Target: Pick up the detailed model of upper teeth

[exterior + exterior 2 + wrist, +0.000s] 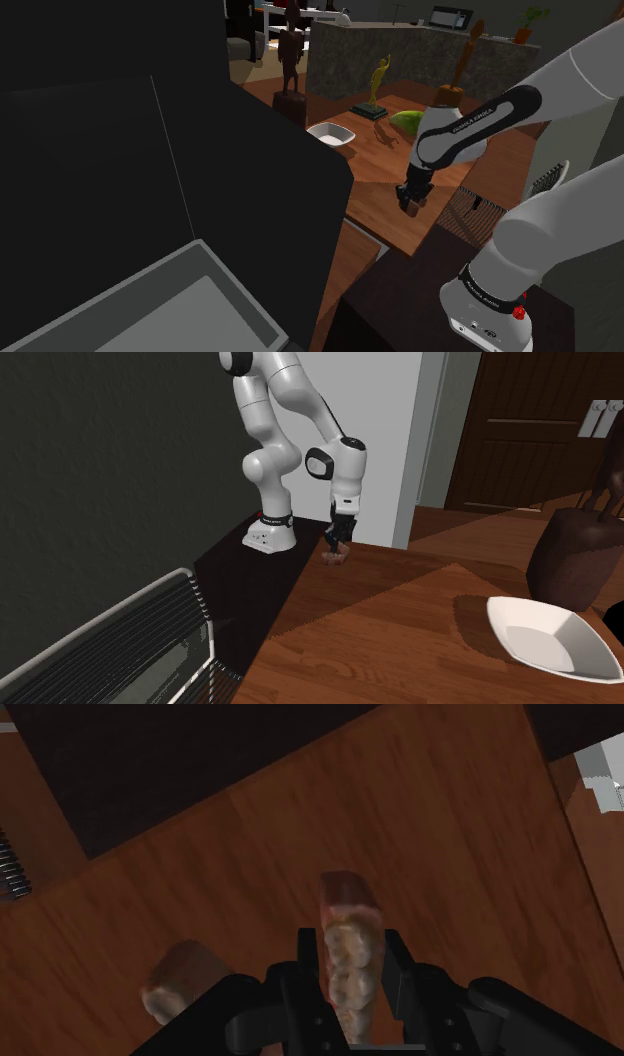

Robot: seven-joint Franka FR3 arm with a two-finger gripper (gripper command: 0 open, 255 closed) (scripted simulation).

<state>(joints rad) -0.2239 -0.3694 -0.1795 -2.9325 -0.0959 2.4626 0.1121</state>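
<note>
Jaws tight on teeth model (350, 936), lengthwise.

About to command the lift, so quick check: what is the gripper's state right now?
Gripper: closed on the teeth model, with one side of its arch clasped between the two fingers.

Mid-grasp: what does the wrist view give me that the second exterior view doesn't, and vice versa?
Wrist view: the end effector, fingers clasping one side of the teeth model, molars and pink gum plain. Second exterior view: the white arm bending down, and a white bowl farther along the table. Both: the end effector low on the brown wooden table, at the teeth model.
</note>
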